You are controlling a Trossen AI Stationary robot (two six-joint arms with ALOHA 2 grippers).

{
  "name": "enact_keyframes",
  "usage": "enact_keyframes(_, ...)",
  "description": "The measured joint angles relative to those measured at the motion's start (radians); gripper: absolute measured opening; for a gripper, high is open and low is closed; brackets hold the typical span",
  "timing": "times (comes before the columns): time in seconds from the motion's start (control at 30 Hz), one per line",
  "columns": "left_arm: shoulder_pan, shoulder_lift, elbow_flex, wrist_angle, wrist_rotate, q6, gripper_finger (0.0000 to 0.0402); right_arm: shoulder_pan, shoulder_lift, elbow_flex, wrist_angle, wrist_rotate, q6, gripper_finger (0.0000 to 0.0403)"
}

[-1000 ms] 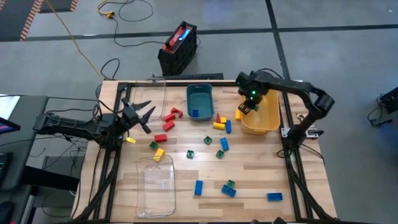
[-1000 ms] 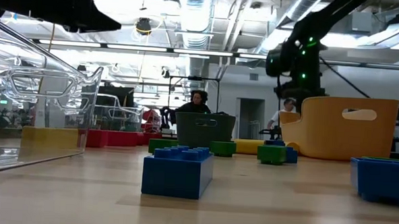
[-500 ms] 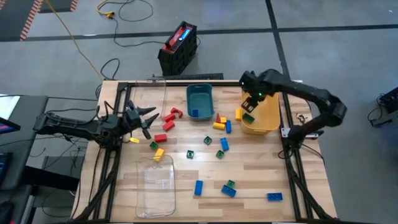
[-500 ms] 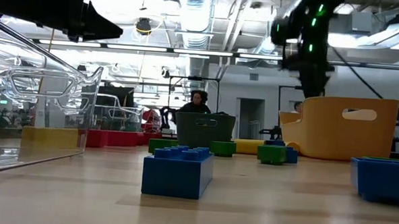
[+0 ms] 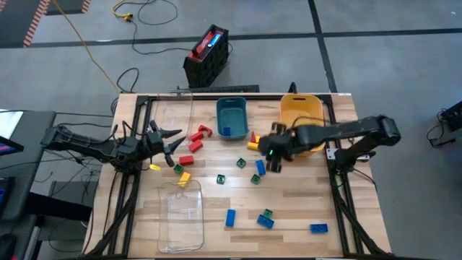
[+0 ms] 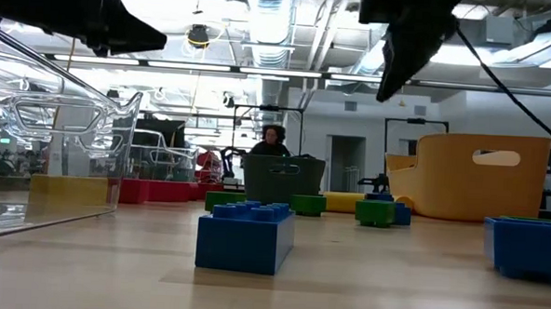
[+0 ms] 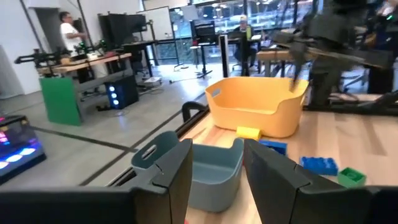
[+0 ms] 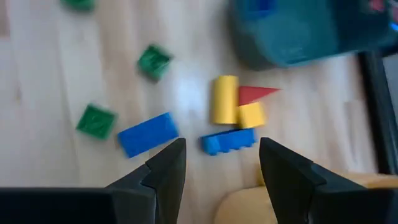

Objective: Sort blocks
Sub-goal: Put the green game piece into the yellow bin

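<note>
Room: a big workshop with a grey floor, ceiling lights, desks and a person (image 6: 273,140) standing far behind the table.
Table: light wood table (image 5: 296,209) in a dark frame, with a black crate (image 5: 207,55) on the floor beyond it.
Bins: teal bin (image 5: 232,118) at the far edge near the middle, with a blue piece inside; yellow bin (image 5: 302,115) just to its right.
Trays: one clear tray (image 5: 181,214) at the near left, another clear tray (image 5: 179,108) at the far left.
Blocks: the blocks (image 5: 257,167) lie scattered across the table. Red ones (image 5: 195,141) sit left of the teal bin, a yellow, red and blue cluster (image 8: 233,115) lies between the two bins, green and blue ones are in the middle, and more blue ones (image 5: 318,228) are along the near edge.
Right gripper: right gripper (image 5: 273,153) hangs well above the table beside the yellow bin, above the cluster; fingers apart, nothing between them.
Left gripper: left gripper (image 5: 171,139) is at the table's left side near the red blocks; fingers (image 7: 174,171) parted, holding nothing.
</note>
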Motion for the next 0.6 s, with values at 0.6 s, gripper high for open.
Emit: enact_keyframes(0.6,-0.035,0.001,0.033,-0.066,-0.106,0.058,0.0139,0.090,0.345,0.079,0.123,-0.256,-0.431,0.0262)
